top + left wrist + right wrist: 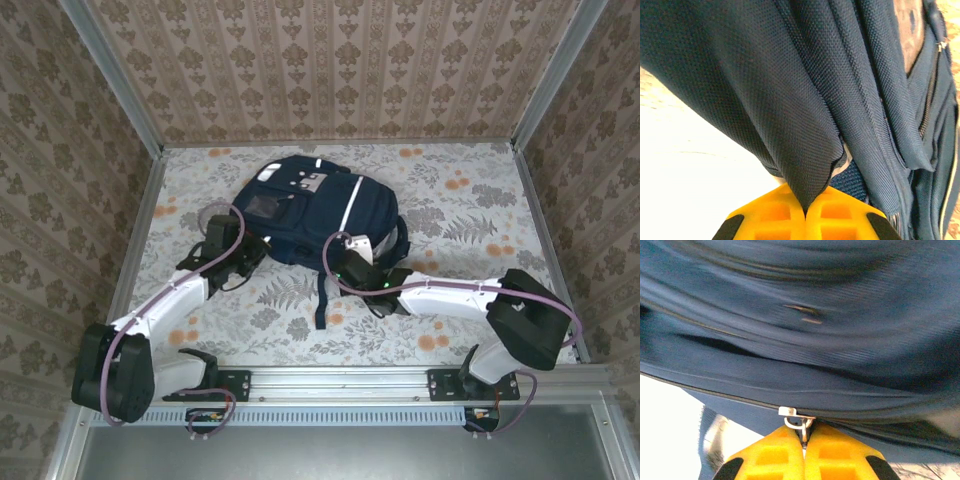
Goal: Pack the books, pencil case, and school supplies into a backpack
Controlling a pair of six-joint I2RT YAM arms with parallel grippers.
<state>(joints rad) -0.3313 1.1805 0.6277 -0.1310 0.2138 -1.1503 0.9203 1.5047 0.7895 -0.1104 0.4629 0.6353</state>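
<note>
At the near right corner of the backpack (300,205), the right gripper (803,442) is fully closed, its yellow fingers (775,460) pinching the small metal zip pull (790,411) where the zip line runs along the navy cloth. At the bag's near left edge, the left gripper (805,209) is also closed tight, nipping a fold of fabric (800,165) that rises from the jaws in a taut ridge. The backpack lies flat in the middle of the table (470,200), with both arms reaching in from the near side.

By my reading, the step in hand is working the main zip: one arm anchors the cloth while the other draws the pull. Whether the zip is being opened or closed I cannot tell. The next move calls for a steady pull along the line of the teeth, with the left hold firm so the bag neither slides nor bunches.

A loose strap (321,295) trails from the bag toward the near edge, between the two arms and close to the right wrist, where it might snag. Slack folds beside the zip could also catch in the slider.
</note>
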